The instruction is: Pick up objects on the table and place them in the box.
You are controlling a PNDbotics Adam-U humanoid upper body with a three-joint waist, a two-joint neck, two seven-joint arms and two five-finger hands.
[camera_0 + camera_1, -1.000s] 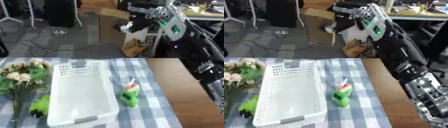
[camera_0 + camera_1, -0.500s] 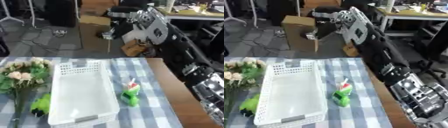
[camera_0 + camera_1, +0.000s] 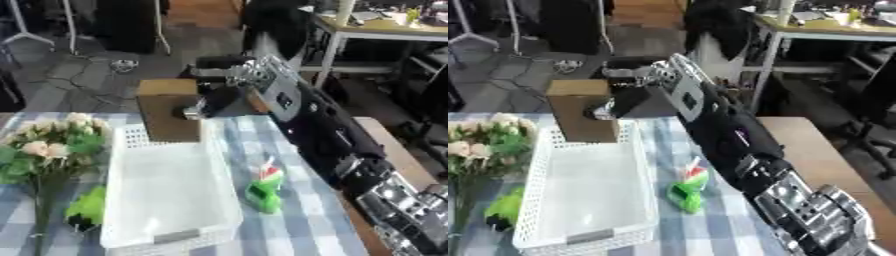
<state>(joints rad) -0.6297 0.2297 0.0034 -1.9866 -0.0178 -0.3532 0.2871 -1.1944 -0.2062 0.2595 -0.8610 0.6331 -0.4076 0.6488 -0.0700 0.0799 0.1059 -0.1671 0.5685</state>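
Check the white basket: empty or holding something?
Empty. The basket's white floor shows bare; the brown box in the right robot hand hangs above its far end.

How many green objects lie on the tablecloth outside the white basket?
2: one green toy with a red and white top, right of the white basket; one green object left of it, beside the flowers. More may be hidden.

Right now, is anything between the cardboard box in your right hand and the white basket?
Nothing visible. The right hand holds the cardboard box over the far end of the white basket, which looks empty below it.
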